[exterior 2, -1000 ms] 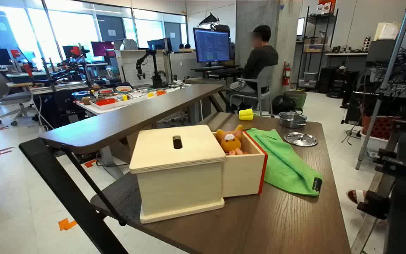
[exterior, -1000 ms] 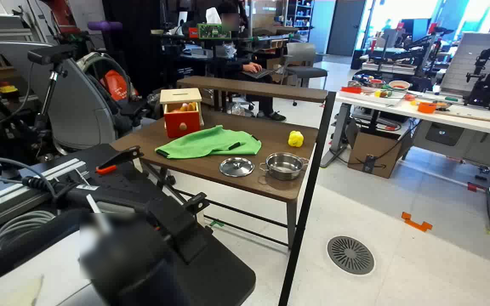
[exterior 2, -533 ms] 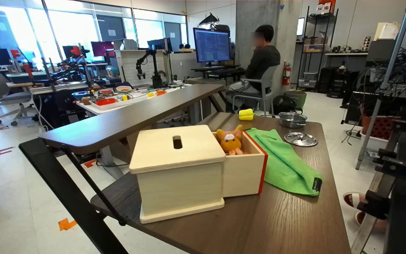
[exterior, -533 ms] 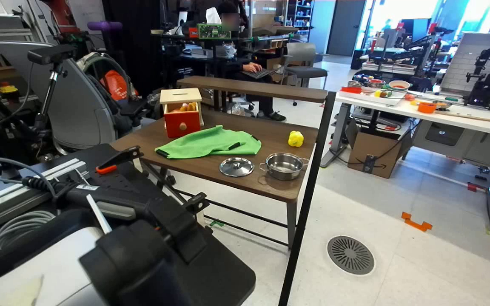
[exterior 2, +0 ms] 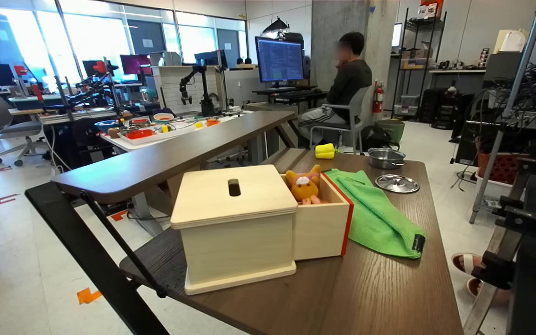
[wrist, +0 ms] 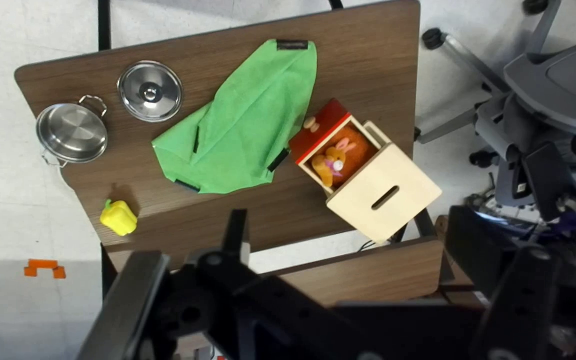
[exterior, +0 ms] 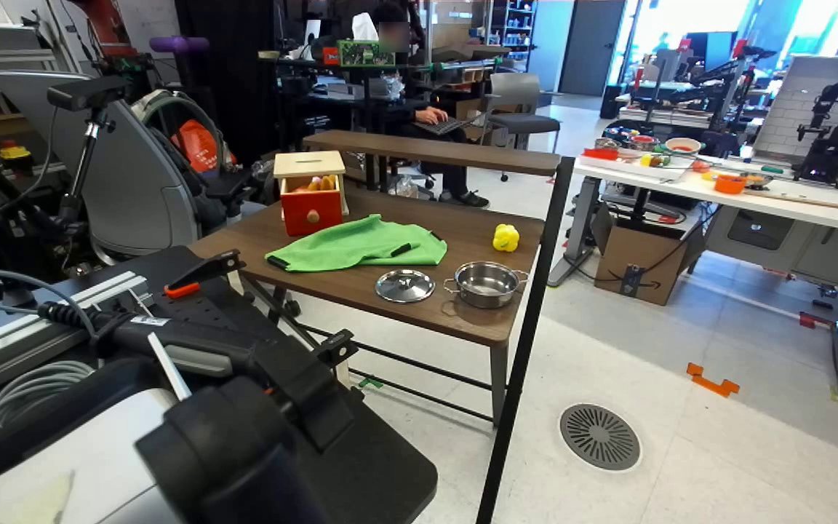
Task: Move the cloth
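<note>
- Green cloth (wrist: 250, 120) lies wrinkled on the counter (wrist: 378, 65), loosely spread, with a fold running along one side and short black strips (wrist: 292, 45) at its edges.
- Spread wide, the gripper (wrist: 349, 220) shows low in the wrist view, its fingers (wrist: 473, 240) well apart; the cloth lies clear of them.
- Just beside the cloth, a pale wooden box (wrist: 385, 190) with a slotted top stands turned at an angle, its red-fronted drawer (wrist: 329, 120) jutting toward the fabric. Whether drawer and cloth touch, I cannot tell.
- Inside the drawer sits an orange soft toy (wrist: 322, 169).
- On the cloth's opposite side, a round metal lid (wrist: 150, 91) lies flat with its knob up, near the fabric but apart from it.
- Next to the lid, a small steel pot (wrist: 71, 132) with two wire handles stands upright, close to a corner of the counter.
- Near the counter's short edge lies a yellow pepper (wrist: 119, 219) with a green stem.
- Along one long side runs a raised brown shelf (exterior: 431, 151).
- On the floor (exterior: 681, 437) stands a cardboard box (exterior: 637, 262), well apart from the counter.
- Farther off, in an exterior view, a person (exterior 2: 351, 81) in a dark top sits near a monitor (exterior 2: 279, 60).
</note>
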Robot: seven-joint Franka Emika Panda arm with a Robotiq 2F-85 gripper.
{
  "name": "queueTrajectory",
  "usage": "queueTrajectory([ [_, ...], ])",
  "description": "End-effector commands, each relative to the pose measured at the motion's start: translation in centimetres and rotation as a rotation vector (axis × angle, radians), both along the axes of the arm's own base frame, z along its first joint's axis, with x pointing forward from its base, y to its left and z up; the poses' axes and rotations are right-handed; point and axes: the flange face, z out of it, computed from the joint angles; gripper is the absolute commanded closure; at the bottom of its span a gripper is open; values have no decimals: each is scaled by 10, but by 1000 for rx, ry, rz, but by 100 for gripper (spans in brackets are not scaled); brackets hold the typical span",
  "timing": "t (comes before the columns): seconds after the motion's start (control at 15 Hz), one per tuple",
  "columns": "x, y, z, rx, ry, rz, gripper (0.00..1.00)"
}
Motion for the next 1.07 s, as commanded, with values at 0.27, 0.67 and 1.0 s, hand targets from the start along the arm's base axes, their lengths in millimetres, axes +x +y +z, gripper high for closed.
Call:
queueTrajectory([
  [0.27, 81, -8, -105, -58, 38, -160, 0],
  [0.67, 120, -6, -239, -131, 149, -208, 0],
  [1.0, 150, 2, -323, -147, 217, -197, 0],
])
